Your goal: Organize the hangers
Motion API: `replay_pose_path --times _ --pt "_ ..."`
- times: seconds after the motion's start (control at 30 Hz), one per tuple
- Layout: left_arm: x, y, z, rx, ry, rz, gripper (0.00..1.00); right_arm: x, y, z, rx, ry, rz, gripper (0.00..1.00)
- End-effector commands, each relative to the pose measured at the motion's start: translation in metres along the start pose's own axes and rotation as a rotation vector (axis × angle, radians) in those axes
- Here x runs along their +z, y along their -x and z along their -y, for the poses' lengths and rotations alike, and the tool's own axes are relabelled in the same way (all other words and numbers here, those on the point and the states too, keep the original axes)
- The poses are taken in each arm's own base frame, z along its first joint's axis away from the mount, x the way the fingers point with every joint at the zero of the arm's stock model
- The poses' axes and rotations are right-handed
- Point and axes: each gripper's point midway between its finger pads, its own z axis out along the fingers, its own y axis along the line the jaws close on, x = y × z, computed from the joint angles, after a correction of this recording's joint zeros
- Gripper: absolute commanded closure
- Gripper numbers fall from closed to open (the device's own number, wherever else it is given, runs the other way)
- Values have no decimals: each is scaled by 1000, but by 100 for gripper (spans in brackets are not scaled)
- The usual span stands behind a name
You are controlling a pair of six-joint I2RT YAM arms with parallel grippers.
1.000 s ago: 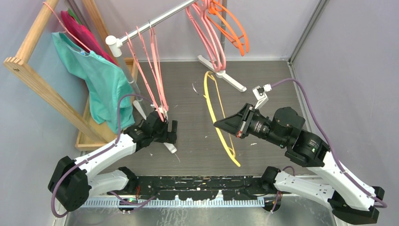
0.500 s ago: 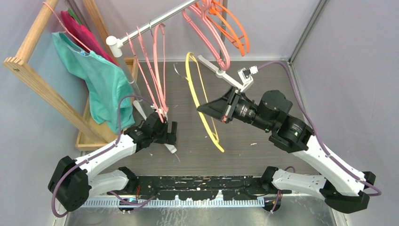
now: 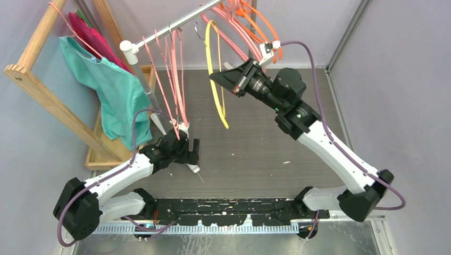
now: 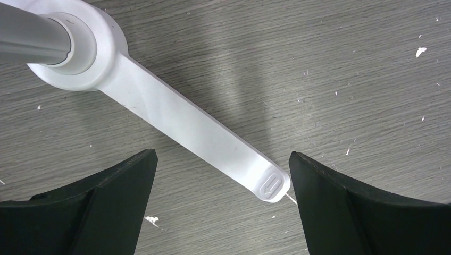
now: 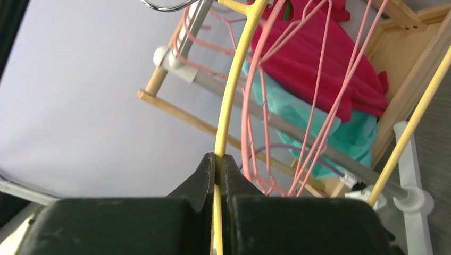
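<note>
**Right pincer (image 5: 218,159) is holding the yellow hanger (image 5: 234,101) with its hook just short of the rail (image 3: 181,21).**

The left pincer (image 4: 222,154) is hovering wide open and empty, low over the white rack foot (image 4: 186,125) on the desk (image 4: 345,64) and well apart from the rail, so the right arm is the nearer one. The right pincer's jaws are clamping tight on the thin yellow frame. The hanger's long axis is running up and away from the fingertips, with its lower loop hanging below them. The metal hook (image 5: 165,6) is sitting ahead of and above the pincer, just beside the rail; whether it is touching cannot be told. The next move is probably calling for lifting the hook over the rail, between the thin pink hangers (image 3: 170,69) beyond the fingertips and the thick pink and orange hangers (image 3: 250,26) back beside the wrist.
</note>
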Motion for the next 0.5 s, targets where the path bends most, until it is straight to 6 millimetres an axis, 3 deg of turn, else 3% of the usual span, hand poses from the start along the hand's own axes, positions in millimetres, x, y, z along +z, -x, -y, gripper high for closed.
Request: replay_pose_path --times 0.0,0.2,0.47 --pt "-6 11 7 -23 -37 65 2 11 39 -49 28 274 49 99" --pt "-10 9 5 -26 -38 68 2 32 44 -44 24 334 31 99" --pt "-10 8 4 -27 -41 70 2 30 41 -39 10 356 30 99"
